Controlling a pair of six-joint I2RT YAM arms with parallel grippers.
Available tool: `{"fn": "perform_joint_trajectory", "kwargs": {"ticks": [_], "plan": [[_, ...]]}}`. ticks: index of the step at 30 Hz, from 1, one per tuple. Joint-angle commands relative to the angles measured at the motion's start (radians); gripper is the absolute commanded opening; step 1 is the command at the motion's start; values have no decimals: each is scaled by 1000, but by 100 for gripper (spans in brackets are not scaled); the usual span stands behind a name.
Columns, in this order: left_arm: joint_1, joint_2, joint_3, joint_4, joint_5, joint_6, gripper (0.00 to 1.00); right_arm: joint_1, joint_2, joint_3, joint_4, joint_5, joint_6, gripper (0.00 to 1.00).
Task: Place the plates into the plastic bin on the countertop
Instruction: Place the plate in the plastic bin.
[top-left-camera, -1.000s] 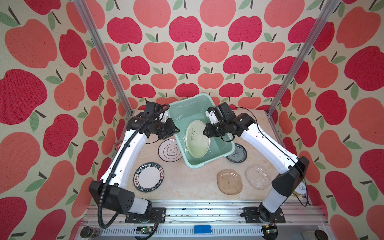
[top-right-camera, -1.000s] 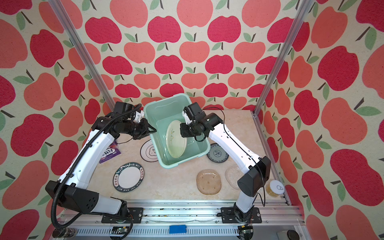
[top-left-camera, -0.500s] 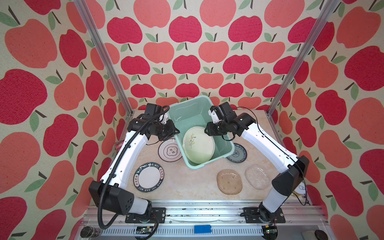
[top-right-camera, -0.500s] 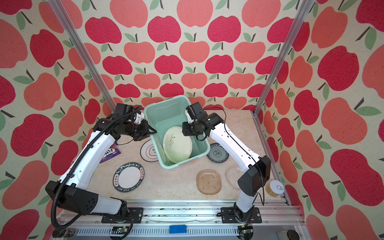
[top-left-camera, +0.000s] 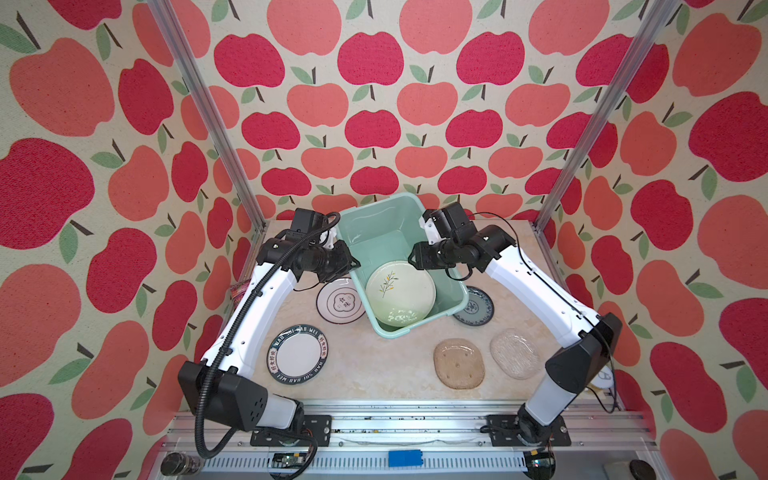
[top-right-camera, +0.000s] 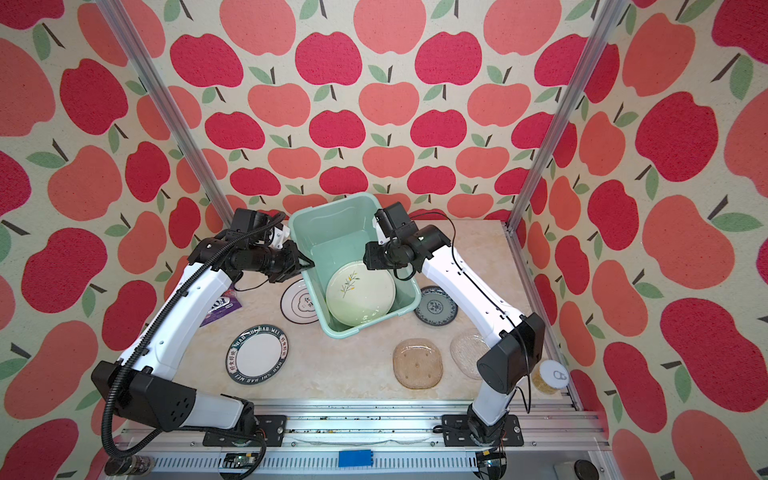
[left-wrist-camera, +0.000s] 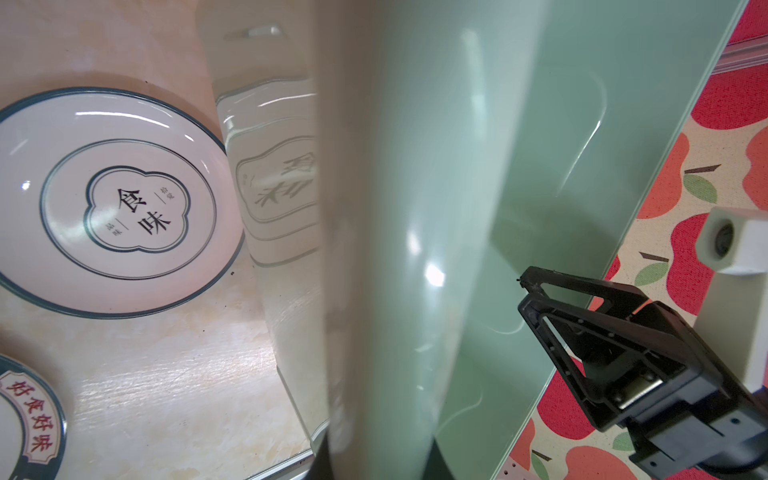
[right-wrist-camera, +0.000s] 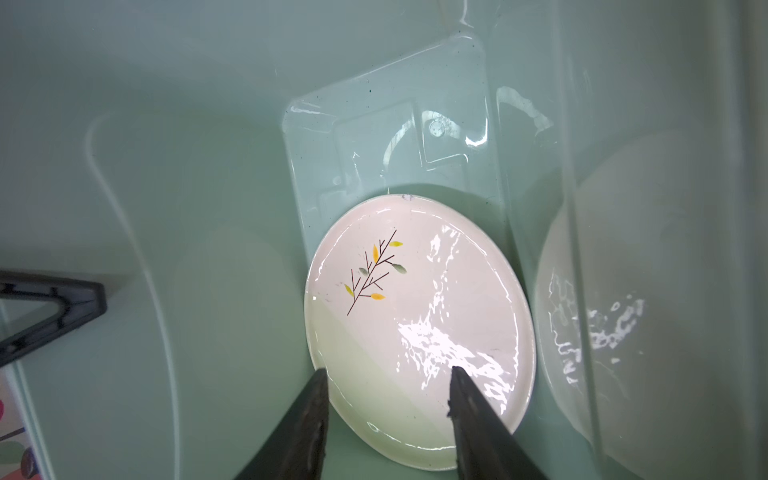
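- Left jaws: clamped on the left wall of the bin. One finger shows inside that wall in the right wrist view. The bin stands at the back centre of the bench.
- Right jaws: part open, nothing between them. The fingers hang inside the bin, just over the near edge of the leaf plate.
- Leaf plate: in the bin, face up, at the end nearest the arm bases, free of both arms. It is nearly as wide as the bin floor. Cannot tell whether it lies quite flat or leans on a wall.
- On the bench, in both top views:
  - emblem plate, against the bin's left side and partly under its rim
  - lettered plate, front left
  - teal plate, at the bin's right and partly hidden by the rim
  - tan plate and glass plate, just beside each other, front right
- Progress, judged: one plate in, five in view to go.
- Handling, judged: glazed ware, so stiff, slick and brittle, and likely to chip if dropped onto the leaf plate.
- Grip, judged: all lie flat, so take the raised lip, one finger under and one on top. For the emblem and teal plates, use the edge facing away from the bin.
- Glass plate, judged: clear, with an edge that is hard to see, and probably the slickest.
- Tan plate, judged: squarish, so grip mid-side, not at a corner.
- Risk, judged: later plates land on glaze, so lower them rather than release from height.
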Motion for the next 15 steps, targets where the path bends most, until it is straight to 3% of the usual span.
{"fn": "perform_joint_trajectory", "kwargs": {"ticks": [1,6,15], "plan": [[2,-74,27,166,124,-42,0,-10,-39,42,-13,0,-23,49],[36,-101,-15,219,129,-94,0,-14,-66,96,-24,3,-29,49],[194,-118,-51,313,77,-202,0,-28,-146,250,-99,37,-64,52]]}}
